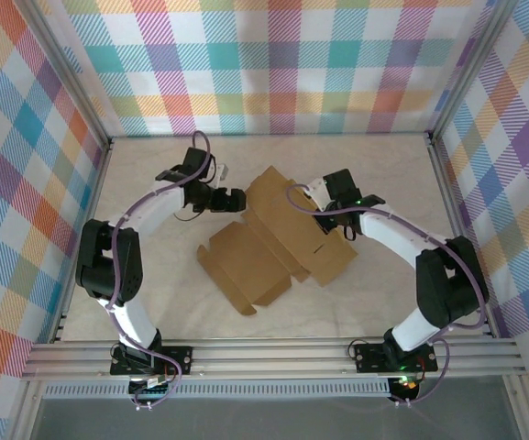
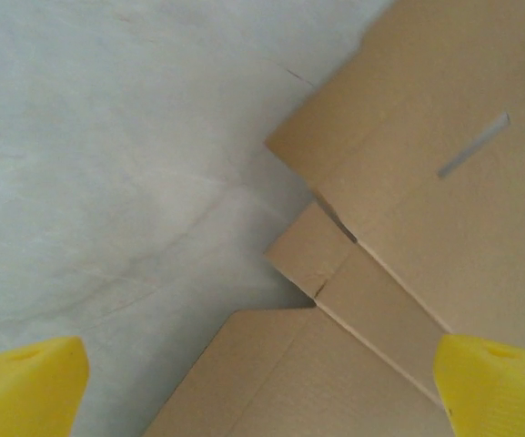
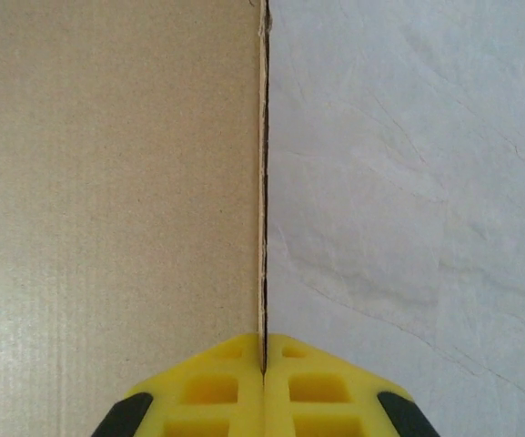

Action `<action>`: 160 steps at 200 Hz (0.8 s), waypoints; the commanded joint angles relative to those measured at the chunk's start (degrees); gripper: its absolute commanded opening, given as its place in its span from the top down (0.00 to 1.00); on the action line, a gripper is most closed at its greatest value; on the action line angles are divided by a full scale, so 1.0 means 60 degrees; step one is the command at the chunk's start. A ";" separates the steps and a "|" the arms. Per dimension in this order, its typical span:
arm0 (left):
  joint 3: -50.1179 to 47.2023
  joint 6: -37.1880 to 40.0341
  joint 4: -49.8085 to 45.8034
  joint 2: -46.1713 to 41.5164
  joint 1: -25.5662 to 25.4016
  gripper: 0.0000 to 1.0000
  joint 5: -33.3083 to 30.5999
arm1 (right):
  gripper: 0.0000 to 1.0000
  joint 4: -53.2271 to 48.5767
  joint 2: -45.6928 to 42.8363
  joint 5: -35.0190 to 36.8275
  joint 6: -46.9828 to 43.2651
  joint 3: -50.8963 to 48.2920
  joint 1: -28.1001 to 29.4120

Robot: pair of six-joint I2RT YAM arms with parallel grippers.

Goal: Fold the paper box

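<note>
Paper box (image 1: pixel 278 240) is lying just ahead of the left tool (image 1: pixel 238 199), which is standing spread wide, while the right tool (image 3: pixel 264 353) is clamping its edge.

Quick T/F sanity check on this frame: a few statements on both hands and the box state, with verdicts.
1. The right hand is shut on an edge of the paper box. True.
2. The left hand is clamped on the paper box. False: its fingers stand wide apart and grip nothing.
3. The paper box is already folded into a closed box. False: it lies mostly spread out on the table, with its flaps open.
4. The paper box is plain brown with no print. True.
</note>
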 commanded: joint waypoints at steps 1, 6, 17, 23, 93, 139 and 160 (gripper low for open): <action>-0.0265 0.1502 0.0762 0.0128 0.0191 0.16 0.1819 | 1.00 -0.0314 -0.0326 -0.1154 -0.0433 0.0147 -0.0258; -0.0307 0.1541 0.0854 0.0200 0.0209 0.18 0.2069 | 1.00 -0.0355 -0.0343 -0.1255 -0.0424 0.0154 -0.0304; -0.0289 0.1635 0.0904 0.0412 0.0225 0.21 0.2618 | 1.00 -0.0450 -0.0384 -0.1397 -0.0435 0.0197 -0.0402; -0.0250 0.1673 0.0942 0.0533 0.0224 0.21 0.2932 | 1.00 -0.0506 -0.0402 -0.1463 -0.0441 0.0207 -0.0437; -0.0327 0.1466 0.1775 0.1254 0.0122 0.18 0.3362 | 1.00 -0.0521 -0.0629 -0.2153 -0.0243 0.0147 -0.0632; -0.0367 0.1077 0.2002 0.1425 0.0020 0.30 0.3795 | 1.00 -0.0546 -0.0556 -0.2015 -0.0087 0.0205 -0.0632; -0.0396 0.0889 0.1993 0.1445 -0.0024 0.31 0.3767 | 1.00 -0.0539 -0.0490 -0.1863 -0.0065 0.0235 -0.0639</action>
